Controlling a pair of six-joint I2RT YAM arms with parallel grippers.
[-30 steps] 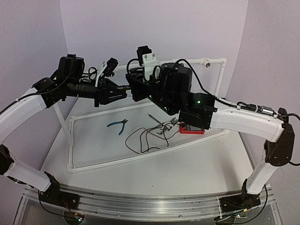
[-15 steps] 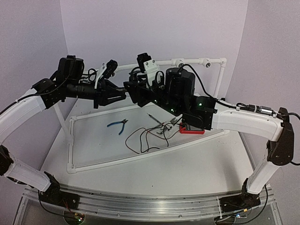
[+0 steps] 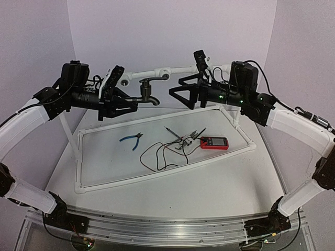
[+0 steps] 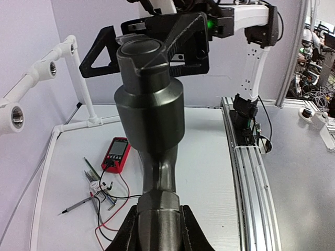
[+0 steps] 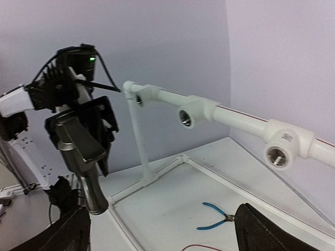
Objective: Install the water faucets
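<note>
Blue-handled pliers [image 3: 131, 139] and a red multimeter [image 3: 214, 142] lie on the tabletop [image 3: 209, 183] inside a white pipe frame [image 3: 79, 162]. Above, at upper centre, the left end effector [image 3: 134, 99] clamps the dark water faucet [image 3: 148, 92] by one end. The right end effector [image 3: 180, 94] faces it, spread wide and empty, before the socketed top rail [image 3: 157, 71].

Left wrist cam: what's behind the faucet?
Behind the top of the faucet is the open right pincer. Lower left, a red multimeter lies on the table. The faucet body hides the table strip directly behind it.
</note>
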